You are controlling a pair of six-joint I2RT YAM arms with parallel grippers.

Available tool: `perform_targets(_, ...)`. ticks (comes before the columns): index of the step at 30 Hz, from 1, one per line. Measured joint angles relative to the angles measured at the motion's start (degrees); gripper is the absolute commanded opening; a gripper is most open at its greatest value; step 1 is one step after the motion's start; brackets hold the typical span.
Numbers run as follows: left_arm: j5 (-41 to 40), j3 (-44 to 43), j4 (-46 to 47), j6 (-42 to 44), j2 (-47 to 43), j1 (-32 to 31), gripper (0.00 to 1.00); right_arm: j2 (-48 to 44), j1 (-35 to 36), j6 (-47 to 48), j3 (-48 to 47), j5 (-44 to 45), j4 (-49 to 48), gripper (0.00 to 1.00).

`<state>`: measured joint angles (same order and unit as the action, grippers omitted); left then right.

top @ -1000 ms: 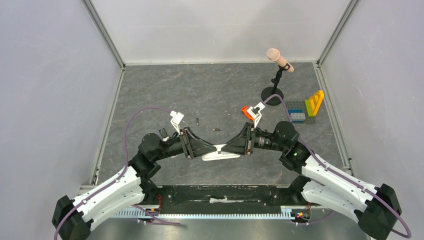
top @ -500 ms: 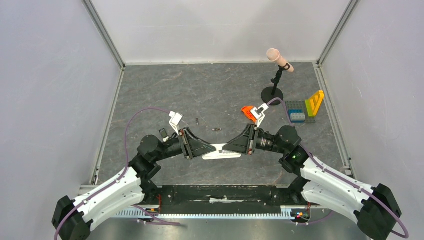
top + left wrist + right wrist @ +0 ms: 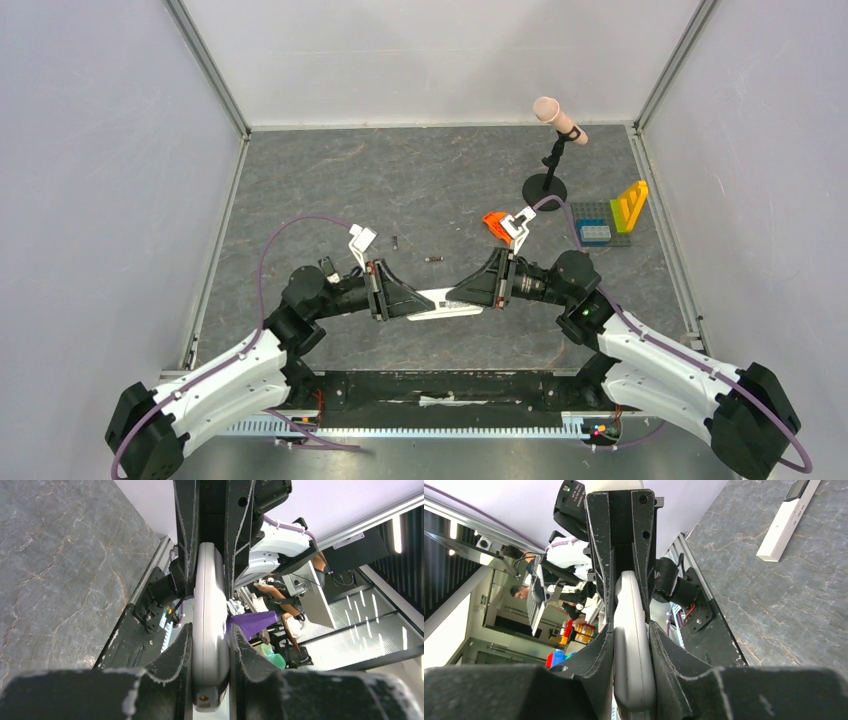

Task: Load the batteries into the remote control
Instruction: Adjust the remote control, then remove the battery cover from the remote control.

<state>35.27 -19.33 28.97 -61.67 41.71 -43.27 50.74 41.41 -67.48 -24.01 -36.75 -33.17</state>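
From above, my left gripper [image 3: 408,299] and right gripper [image 3: 468,293] face each other nose to nose near the middle of the table's [image 3: 400,180] near edge. The white remote control [image 3: 440,303] spans the gap between them, one end in each. It does not touch the table. Two batteries [image 3: 435,259] lie apart from each other on the bare surface just behind my grippers, nearer the table's centre. An orange piece [image 3: 492,222] sits beside my right wrist. Toward the far right corner stand a microphone [image 3: 556,118] on its stand and some toy bricks [image 3: 615,215].

In my left wrist view the remote control [image 3: 210,605] runs straight away from the camera, edge-on. My left fingers [image 3: 182,645] press on both its sides, clamped on its near end, and the right gripper [image 3: 209,587] pinches the far end.

My right wrist view mirrors this. My right fingers [image 3: 656,640] are closed against both sides of the remote control [image 3: 629,645], and the left gripper [image 3: 624,605] clasps the other end. A white block [image 3: 786,517] with a dark strip lies on the table at the upper right.
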Motion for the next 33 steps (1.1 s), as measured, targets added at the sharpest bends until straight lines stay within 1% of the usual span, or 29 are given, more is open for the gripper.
perform_targets(2, 1.2, -0.2, 0.7, -0.1, 0.3, 0.1, 0.02, 0.0, -0.2, 0.5, 0.0, -0.6, 0.0, 0.08)
perform_targets(3, 1.3, -0.3, 0.6, 0.0, 0.3, 0.1, 0.02, 0.0, -0.2, 0.7, 0.0, -0.7, -0.3, 0.15)
perform_targets(4, 1.3, -0.4, 0.2, 0.0, 0.3, 0.1, 0.02, 0.0, -0.2, 1.1, 0.0, -0.7, -0.2, 0.26)
perform_targets(5, 1.3, -0.4, -0.2, 0.1, 0.3, 0.2, 0.02, 0.0, -0.2, 1.4, 0.0, -0.7, 0.0, 0.42)
perform_targets(7, 1.1, -0.5, -1.5, 0.5, 0.3, 0.2, 0.02, -0.1, -0.2, 2.7, -0.1, -0.5, 1.4, 0.66)
perform_targets(9, 0.7, -0.9, -4.2, 1.4, 0.3, 0.0, 0.02, -0.2, -0.2, 6.0, -1.0, 2.6, 6.7, 0.79)
perform_targets(10, 0.3, -1.0, -5.9, 1.9, 0.3, -0.2, 0.02, -0.3, -0.3, 7.2, -1.6, 4.2, 9.1, 0.82)
perform_targets(12, -1.0, -1.0, -9.0, 2.6, 0.9, -0.3, 0.02, -0.9, -0.4, 11.5, -3.2, 9.1, 16.5, 0.84)
perform_targets(14, -2.3, -1.0, -11.3, 3.0, 2.6, -0.3, 0.02, -2.1, -0.6, 15.0, -4.6, 13.4, 22.6, 0.83)
perform_targets(16, -3.7, -0.4, -12.2, 3.0, 5.7, -0.3, 0.02, -3.1, -0.8, 17.8, -5.6, 16.9, 27.3, 0.78)
perform_targets(19, -5.5, 2.6, -11.6, 3.0, 9.7, -0.3, 0.02, -3.8, -0.9, 20.9, -6.1, 20.6, 32.8, 0.65)
perform_targets(21, -6.9, 4.8, -11.0, 2.9, 13.3, -0.3, 0.02, -3.2, -0.9, 22.0, -6.1, 21.3, 35.7, 0.61)
perform_targets(25, -9.4, 7.4, -9.9, 2.7, 19.3, -0.3, 0.02, -0.9, -0.9, 23.6, -5.5, 20.9, 38.2, 0.6)
perform_targets(28, -9.8, 7.9, -8.2, 2.3, 22.1, -0.3, 0.02, 1.5, -0.7, 24.2, -4.2, 20.0, 38.4, 0.6)
perform_targets(33, -9.9, 7.8, -6.4, 2.2, 23.7, -0.3, 0.02, 6.5, 1.6, 24.2, -2.2, 18.8, 37.7, 0.5)
